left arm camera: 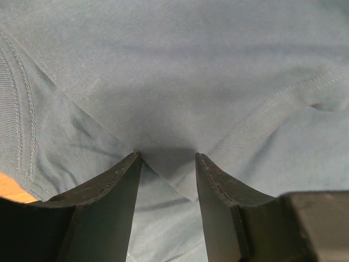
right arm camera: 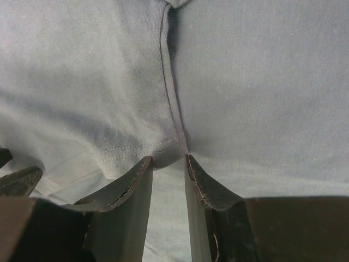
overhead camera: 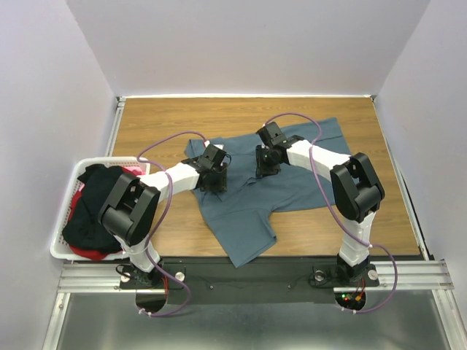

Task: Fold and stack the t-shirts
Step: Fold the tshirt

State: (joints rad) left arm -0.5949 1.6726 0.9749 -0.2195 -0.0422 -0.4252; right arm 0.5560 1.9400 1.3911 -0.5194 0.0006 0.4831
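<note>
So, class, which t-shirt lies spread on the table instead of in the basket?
The blue-grey t-shirt: it alone is on the table; the black t-shirt and red t-shirt are bunched in the white basket.

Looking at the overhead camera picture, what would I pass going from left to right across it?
White basket → black t-shirt inside it → left arm → right arm. The blue-grey t-shirt spreads under both arms, so it has no single place.

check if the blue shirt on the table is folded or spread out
Spread out, not folded: the blue shirt lies open and rumpled across a wide patch of the table, with only small creases.
</note>
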